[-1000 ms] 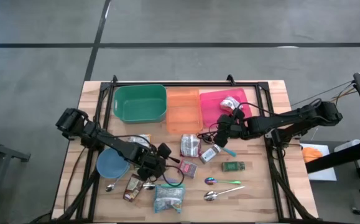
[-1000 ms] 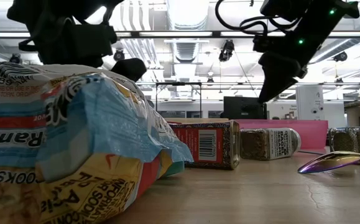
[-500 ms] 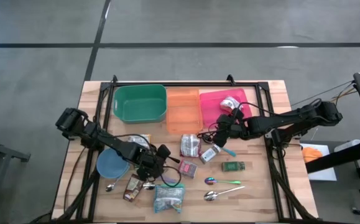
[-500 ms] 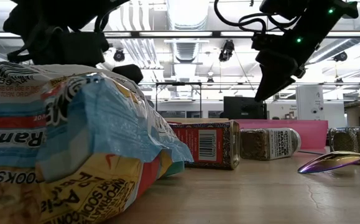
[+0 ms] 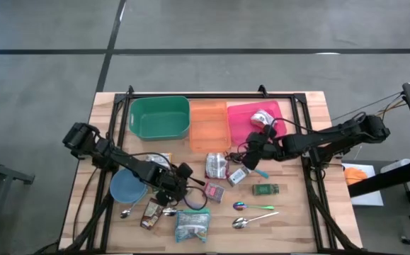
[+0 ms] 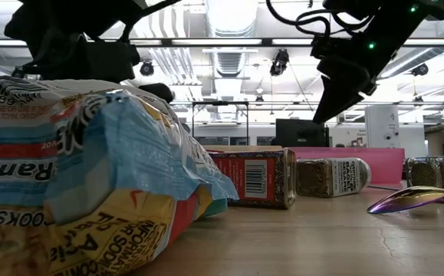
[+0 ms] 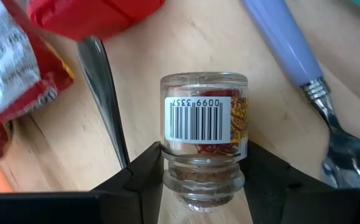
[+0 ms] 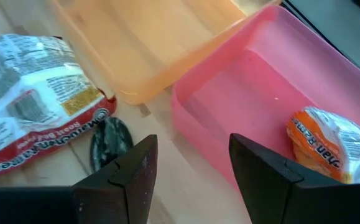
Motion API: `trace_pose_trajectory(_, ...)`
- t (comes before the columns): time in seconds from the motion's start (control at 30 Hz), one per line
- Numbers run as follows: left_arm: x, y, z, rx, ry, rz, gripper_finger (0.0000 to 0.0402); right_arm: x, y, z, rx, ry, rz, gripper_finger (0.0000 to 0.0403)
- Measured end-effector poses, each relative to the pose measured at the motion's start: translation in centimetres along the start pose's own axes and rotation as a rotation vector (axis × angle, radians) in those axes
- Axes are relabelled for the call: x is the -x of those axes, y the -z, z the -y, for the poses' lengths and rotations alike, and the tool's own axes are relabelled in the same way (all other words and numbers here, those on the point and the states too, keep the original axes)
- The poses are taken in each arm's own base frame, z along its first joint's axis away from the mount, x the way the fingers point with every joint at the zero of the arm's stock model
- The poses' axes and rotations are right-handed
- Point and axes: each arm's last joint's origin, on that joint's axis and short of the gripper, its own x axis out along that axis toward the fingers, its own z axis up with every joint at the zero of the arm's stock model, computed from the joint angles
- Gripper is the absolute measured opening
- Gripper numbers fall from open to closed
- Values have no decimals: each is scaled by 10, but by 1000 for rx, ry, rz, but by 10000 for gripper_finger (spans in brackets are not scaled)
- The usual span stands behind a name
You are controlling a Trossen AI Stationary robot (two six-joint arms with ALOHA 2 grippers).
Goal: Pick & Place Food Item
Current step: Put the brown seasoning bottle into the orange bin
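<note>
A small glass spice jar with a barcode label lies on its side on the wooden table, near the front left. My left gripper is over it, shut on its narrow end. My right gripper hovers open, with nothing between its fingers, above the table beside the pink bin. A ramen packet lies inside that bin. My left gripper pinches the jar's narrow neck end between its two fingers, one on each side. The fingers slant steeply down from above and lie across the jar. The jar lies on the table, its base pointing away from the gripper.
A green bin and an orange bin stand at the back beside the pink one. A ramen packet, jars, a red box, a blue bowl, spoons and another packet crowd the table.
My left gripper has sunk slightly onto the spice jar, which has stayed lying where it was.
</note>
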Motion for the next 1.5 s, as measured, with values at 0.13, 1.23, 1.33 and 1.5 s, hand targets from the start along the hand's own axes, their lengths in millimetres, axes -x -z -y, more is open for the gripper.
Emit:
trace_pose_trajectory(0.13,7,-2,-2,69,4,-7,165,2,-3,-6,-10,-40,46,197)
trace_pose_trajectory(1.23,120,-7,-55,827,66,593,165,50,-47,-136,800,-367,788,197)
trace_pose_trajectory(1.33,120,-6,-56,839,99,595,165,49,-55,-147,847,-361,735,198)
trace_pose_trajectory(1.5,119,-5,-55,841,142,586,165,47,-68,-166,924,-351,649,231)
